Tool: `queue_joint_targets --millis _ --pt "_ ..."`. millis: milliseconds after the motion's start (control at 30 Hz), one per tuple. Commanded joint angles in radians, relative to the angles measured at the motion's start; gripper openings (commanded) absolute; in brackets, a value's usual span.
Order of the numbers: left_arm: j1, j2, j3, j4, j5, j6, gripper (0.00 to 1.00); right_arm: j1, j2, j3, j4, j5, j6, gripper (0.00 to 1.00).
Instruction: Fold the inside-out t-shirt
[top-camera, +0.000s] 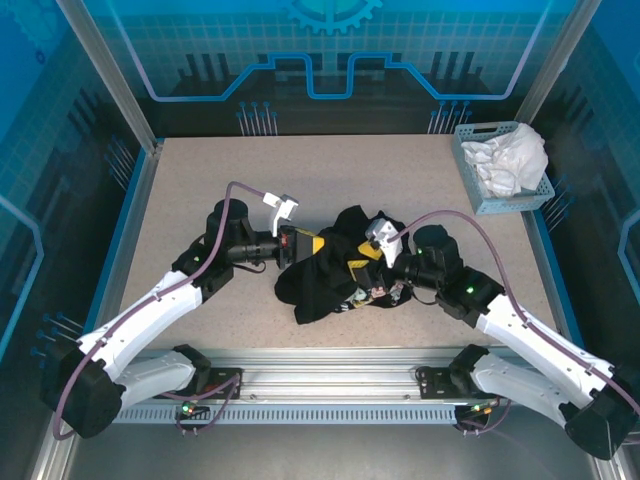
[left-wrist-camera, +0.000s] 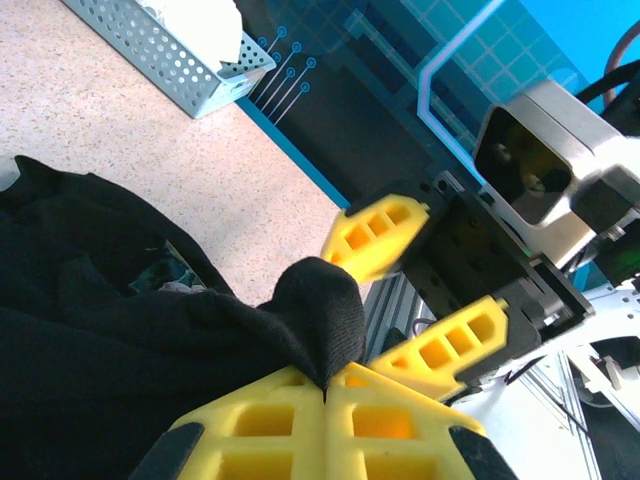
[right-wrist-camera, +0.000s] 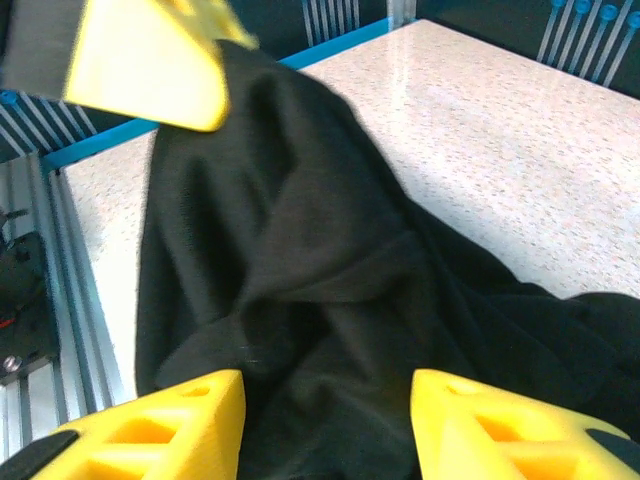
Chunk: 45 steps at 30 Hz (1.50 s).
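Work surface: speckled beige tabletop (top-camera: 200, 180) inside a blue-walled enclosure.

Task item: the large black cloth t-shirt (top-camera: 325, 275) lies in a crumpled heap at the middle of the table, towards the near edge, between the two arms. No flat, squared-off fold shows. From the right wrist camera the cloth (right-wrist-camera: 330, 300) runs in loose ridges and hangs from a raised point at upper left.

Left gripper (top-camera: 305, 245): reaches into the heap from the left. In its own camera the yellow fingers (left-wrist-camera: 325, 385) are pressed together, with a peak of black shirt cloth (left-wrist-camera: 320, 300) pinched at their tips and lifted off the table.

Right gripper (top-camera: 372, 290): comes into the heap from the right. Its yellow fingers (right-wrist-camera: 325, 410) stand spread apart, with shirt cloth lying in the gap between and beyond them; neither finger is seen clamping it. From the left wrist camera, the same two fingers (left-wrist-camera: 385, 235) sit apart on either side of the lifted peak, close to the left fingertips.

Container: pale blue perforated plastic basket (top-camera: 465, 165) at the far right corner of the table, well apart from the shirt. Contents: a bunched white cloth garment (top-camera: 510, 158) that rises above the rim. The basket (left-wrist-camera: 150, 55) and its white cloth (left-wrist-camera: 205, 25) also appear in the left wrist camera.
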Motion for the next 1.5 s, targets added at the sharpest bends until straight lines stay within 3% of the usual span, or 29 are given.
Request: queue_joint_targets --millis 0,133,400,733,800,900,1033,1200,1333,1467 --pt "0.009 -0.014 0.012 -0.005 -0.015 0.028 0.0 0.049 -0.011 0.045 -0.001 0.042 -0.038 0.47" --pt "0.009 -0.015 0.011 -0.016 -0.022 0.032 0.0 0.093 -0.013 0.062 -0.013 0.119 -0.053 0.47" --pt "0.009 -0.014 0.01 -0.016 -0.029 0.033 0.0 0.148 0.052 0.097 -0.026 0.155 -0.06 0.39" --pt "0.009 -0.022 0.007 -0.017 -0.026 0.032 0.0 0.156 0.128 0.114 -0.019 0.25 -0.022 0.33" --pt "0.009 -0.022 0.005 -0.017 -0.024 0.033 0.0 0.156 0.144 0.12 0.001 0.235 -0.012 0.3" --pt "0.011 -0.024 0.003 -0.024 -0.042 0.039 0.0 0.153 0.157 0.135 0.028 0.198 0.01 0.14" --pt "0.011 -0.022 0.015 -0.08 -0.122 0.053 0.0 0.123 0.126 0.15 0.036 0.099 0.056 0.02" --pt "0.012 -0.02 0.019 -0.115 -0.192 0.069 0.0 0.002 0.086 0.151 0.111 -0.175 0.201 0.0" --pt "0.01 -0.033 0.023 -0.157 -0.319 0.062 0.3 -0.064 0.096 0.127 0.205 -0.299 0.318 0.0" --pt "-0.009 -0.08 0.02 -0.237 -0.445 0.07 0.47 -0.089 0.113 0.11 0.251 -0.315 0.372 0.0"
